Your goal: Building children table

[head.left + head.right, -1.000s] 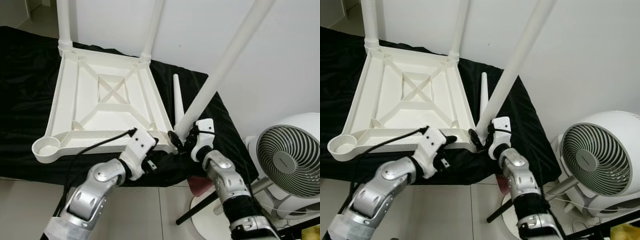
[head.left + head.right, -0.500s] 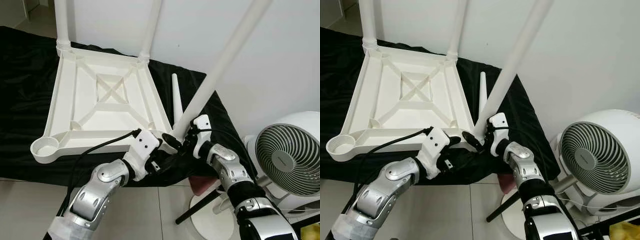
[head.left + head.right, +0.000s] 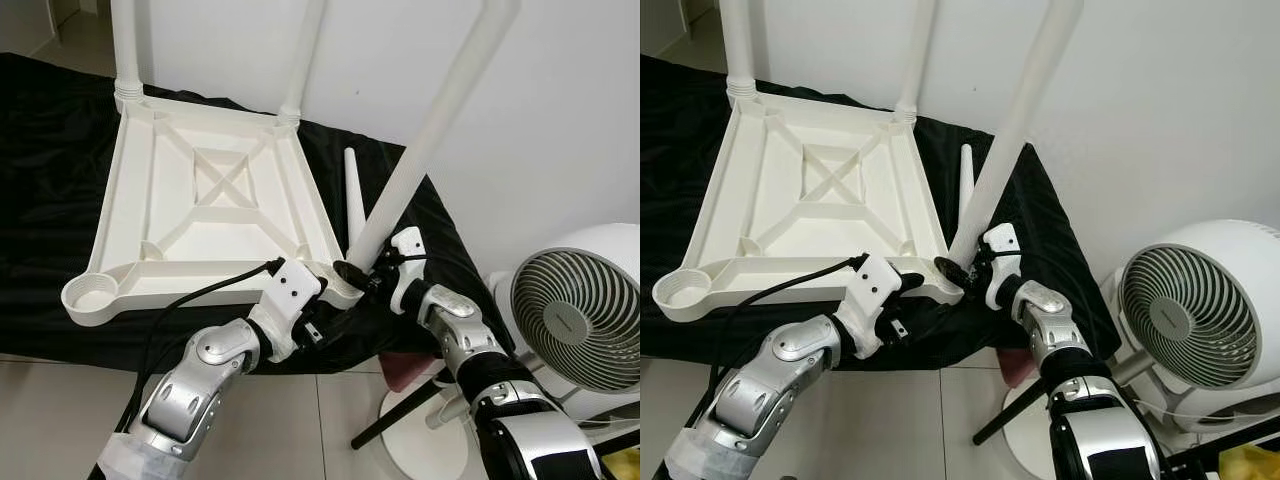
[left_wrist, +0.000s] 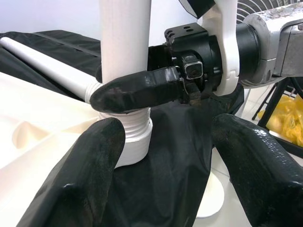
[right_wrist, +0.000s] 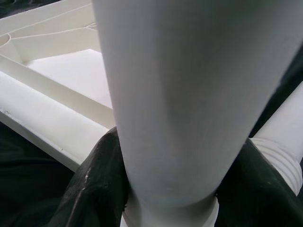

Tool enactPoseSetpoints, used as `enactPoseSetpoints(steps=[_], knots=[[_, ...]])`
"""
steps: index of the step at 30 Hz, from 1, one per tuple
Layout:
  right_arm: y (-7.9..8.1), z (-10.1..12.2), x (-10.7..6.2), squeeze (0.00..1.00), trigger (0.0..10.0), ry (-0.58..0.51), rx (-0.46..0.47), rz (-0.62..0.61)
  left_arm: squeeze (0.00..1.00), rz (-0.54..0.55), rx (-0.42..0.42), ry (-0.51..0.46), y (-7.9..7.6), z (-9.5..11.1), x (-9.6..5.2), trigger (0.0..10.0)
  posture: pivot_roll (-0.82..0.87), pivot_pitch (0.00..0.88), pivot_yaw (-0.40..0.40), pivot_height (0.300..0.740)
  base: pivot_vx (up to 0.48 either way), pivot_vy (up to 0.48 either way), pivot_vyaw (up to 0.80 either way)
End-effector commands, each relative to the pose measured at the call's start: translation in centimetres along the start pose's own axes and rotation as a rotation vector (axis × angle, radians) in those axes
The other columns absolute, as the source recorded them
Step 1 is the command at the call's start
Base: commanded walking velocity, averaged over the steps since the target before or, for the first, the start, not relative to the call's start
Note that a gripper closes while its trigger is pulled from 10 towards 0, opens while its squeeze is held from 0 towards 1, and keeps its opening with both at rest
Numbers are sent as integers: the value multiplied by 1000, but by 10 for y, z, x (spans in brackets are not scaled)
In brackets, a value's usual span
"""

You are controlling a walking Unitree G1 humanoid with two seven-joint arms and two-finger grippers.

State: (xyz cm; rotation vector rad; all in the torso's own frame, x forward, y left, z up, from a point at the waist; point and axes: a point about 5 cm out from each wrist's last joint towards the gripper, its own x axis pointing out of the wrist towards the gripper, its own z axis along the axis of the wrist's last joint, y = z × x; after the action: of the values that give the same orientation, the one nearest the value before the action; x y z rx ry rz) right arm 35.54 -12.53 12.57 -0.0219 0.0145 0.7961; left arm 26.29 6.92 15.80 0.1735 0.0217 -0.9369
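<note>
Right claw (image 3: pixel 352 277) is squeezing the white leg (image 3: pixel 430 135), leaning up-right over the upside-down table's (image 3: pixel 215 205) near corner. Left claw (image 4: pixel 165 156) is waiting, fingers apart.

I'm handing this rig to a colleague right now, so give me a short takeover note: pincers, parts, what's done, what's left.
Right pincer: shut on the tilted third leg just above its threaded end, at the near right corner socket.
Left pincer: open, by the same corner, fingers short of the leg's base, not gripping.
Tabletop: upside down on the black cloth.
Done: two far legs stand upright in their sockets.
Left: straighten and seat the third leg; fit the spare leg, lying on the cloth, into the empty near left socket.
</note>
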Motion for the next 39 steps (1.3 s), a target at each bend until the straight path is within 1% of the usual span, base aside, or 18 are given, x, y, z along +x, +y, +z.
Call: enactPoseSetpoints(steps=[1, 3, 4, 10, 16, 17, 18, 20, 21, 23, 24, 26, 29, 33, 36, 37, 38, 39], knots=[[-5, -16, -11, 0, 0, 51, 42, -44, 0, -12, 10, -12, -4, 3, 2, 10000, 167, 22, -236, 740, 0, 0, 0], [-5, -17, -11, 0, 0, 48, 51, -56, 0, -12, 9, -11, -4, 3, 2, 10000, 166, 22, -236, 740, 0, 0, 0], [0, -18, -8, 0, 10000, 12, 117, -90, 0, -16, 9, -9, -5, 2, 1, 10000, 165, 21, -235, 740, 0, 0, 0], [9, -22, -3, 0, 10000, 6, 184, -178, 0, -17, 10, -5, -3, 2, 0, 10000, 162, 23, -235, 740, 0, 0, 0], [17, -21, -1, 0, 10000, -6, 207, -279, 0, -15, 10, 1, -3, 0, -1, 10000, 158, 23, -235, 740, 0, 0, 0], [21, -24, -2, 0, 10000, 20, 244, -394, 0, -17, 10, 4, -3, 0, -2, 10000, 155, 22, -235, 740, 0, 0, 0], [21, -24, -2, 0, 10000, 20, 244, -394, 0, -17, 10, 4, -3, 0, -2, 10000, 155, 22, -235, 740, 0, 0, 0], [25, -25, -5, 0, 10000, 36, 241, -530, 0, -20, 9, 7, -3, -1, -2, 10000, 155, 20, -236, 740, 0, 0, 0], [25, -25, -5, 0, 10000, 36, 241, -530, 0, -20, 9, 7, -3, -1, -2, 10000, 155, 20, -236, 740, 0, 0, 0], [29, -23, -8, 0, 10000, 19, 267, -642, 0, -21, 10, 10, -2, -2, -3, 10000, 154, 17, -234, 740, 0, 0, 0], [29, -23, -8, 0, 10000, 19, 267, -642, 0, -21, 10, 10, -2, -2, -3, 10000, 154, 17, -234, 740, 0, 0, 0], [43, -25, -10, 0, 10000, 18, 369, -719, 0, -17, 14, 10, 1, -1, -3, 10000, 154, 16, -234, 740, 0, 0, 0], [53, -21, -5, 0, 10000, 8, 375, -677, 0, -5, 22, 11, 8, 1, -5, 10000, 155, 16, -233, 740, 0, 0, 0], [52, -13, -5, 0, 10000, -15, 317, -655, 0, 2, 32, 11, 13, 2, -7, 10000, 152, 14, -231, 740, 0, 0, 0], [52, -10, -5, 0, 10000, -21, 311, -646, 0, 5, 36, 13, 15, 2, -8, 10000, 153, 12, -231, 740, 0, 0, 0], [52, -10, -5, 157, 10000, -21, 304, -648, 0, 7, 38, 13, 16, 3, -8, 10000, 154, 13, -231, 740, 0, 0, 0], [52, -9, -5, 1000, 10000, -37, 310, -638, 0, 9, 39, 12, 17, 3, -8, 10000, 156, 12, -232, 740, 0, 0, 0], [52, -9, -5, 1000, 10000, -37, 310, -638, 0, 9, 39, 12, 17, 3, -8, 10000, 156, 12, -232, 740, 0, 0, 0]])
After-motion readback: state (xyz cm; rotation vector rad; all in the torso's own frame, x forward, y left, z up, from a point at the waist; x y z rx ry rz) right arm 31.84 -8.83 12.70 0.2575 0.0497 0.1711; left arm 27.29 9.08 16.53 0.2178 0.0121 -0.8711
